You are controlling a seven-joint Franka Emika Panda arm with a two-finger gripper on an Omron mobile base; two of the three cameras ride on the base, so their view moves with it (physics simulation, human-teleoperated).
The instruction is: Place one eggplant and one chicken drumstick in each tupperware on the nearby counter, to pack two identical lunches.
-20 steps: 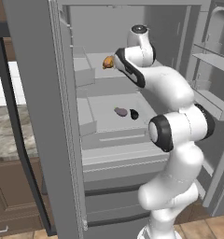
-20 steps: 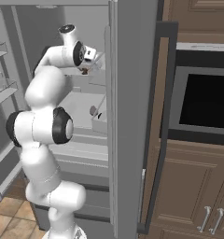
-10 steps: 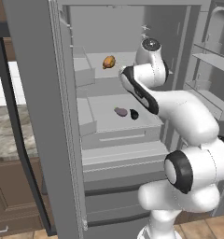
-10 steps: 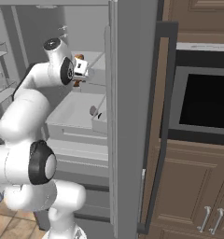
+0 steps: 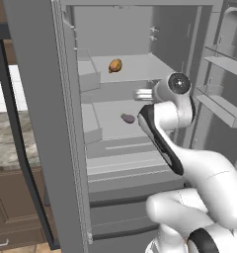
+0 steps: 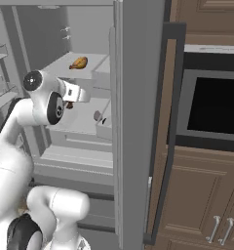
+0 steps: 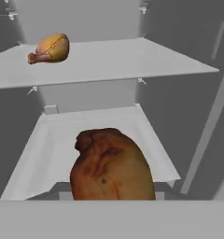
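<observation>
My gripper (image 5: 138, 94) is shut on the reddish-brown chicken drumstick (image 7: 111, 168), which looms large at the bottom centre of the hand view and hides the fingertips. The hand (image 6: 79, 93) hovers in the open fridge, between the upper and lower shelves. The golden-orange drumstick (image 5: 115, 65) (image 6: 79, 62) (image 7: 49, 48) lies on the upper shelf, up and left of the held one. A pale mauve eggplant (image 5: 127, 118) rests on the lower shelf just left of my arm. The tupperwares are out of view. A strip of the marbled counter (image 5: 7, 143) shows at far left.
The open fridge door (image 5: 46, 123) stands close on the left, and its door shelves (image 5: 221, 104) jut out on the right. A built-in oven (image 6: 211, 105) and brown cabinets (image 6: 202, 195) sit to the fridge's right. The white shelf (image 7: 109, 60) runs across above the held piece.
The hand has drawn back from the upper shelf and come down lower, carrying the reddish-brown drumstick. The golden-orange drumstick and the eggplant have stayed put.
</observation>
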